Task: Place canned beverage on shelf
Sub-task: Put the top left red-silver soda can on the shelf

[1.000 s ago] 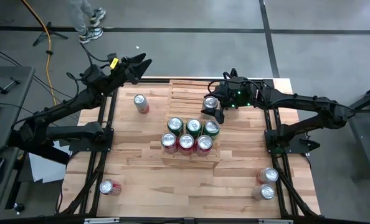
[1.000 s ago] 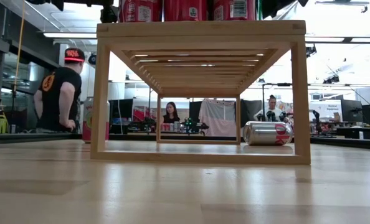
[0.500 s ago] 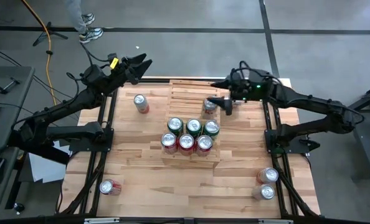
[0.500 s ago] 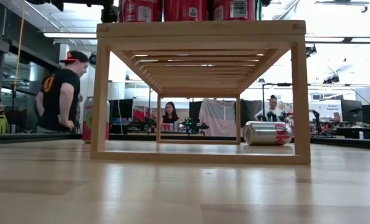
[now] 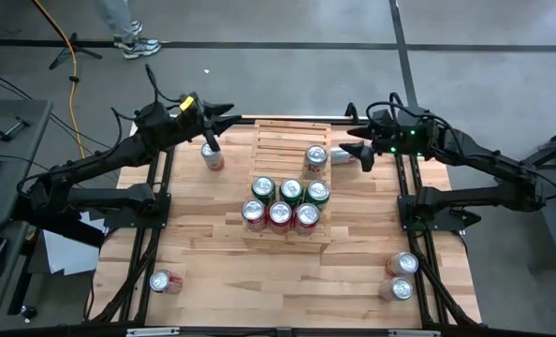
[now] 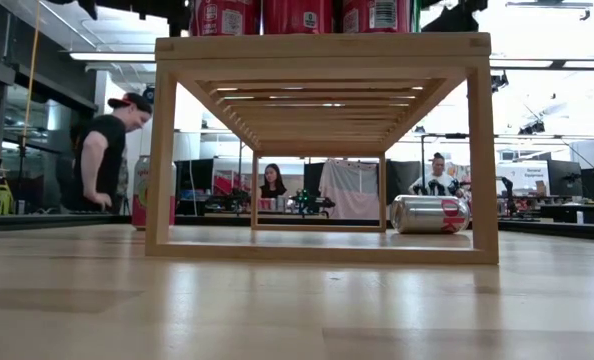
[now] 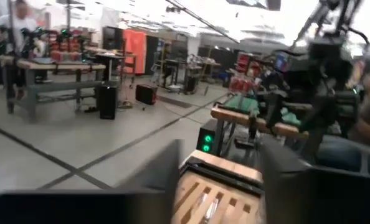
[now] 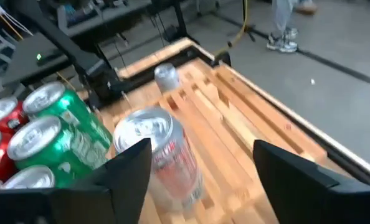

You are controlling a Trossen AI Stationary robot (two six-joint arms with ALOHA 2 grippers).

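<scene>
high view: silver can (image 5: 316,156) standing upright on shelf (image 5: 292,137), long axis vertical, lid facing up, alone on a slat tier behind six others. shelf lying lengthwise front to back on table (image 5: 222,262), slats running side to side. holding seven cans in all: three green-sided (image 5: 290,191) in one row, three red-sided (image 5: 279,214) in the row nearer the front edge, all upright and touching neighbours. right gripper (image 5: 352,154) just beside the silver can toward the table's right edge, fingers spread and clear of it, nothing held; right wrist view showing the can (image 8: 161,155) free between both fingers (image 8: 297,168). left gripper (image 5: 216,129) above a loose upright can (image 5: 211,155) left of the shelf; fingers parted; cannot tell whether closing. low view: one can (image 6: 430,214) lying on its side beyond the shelf frame (image 6: 322,48).
</scene>
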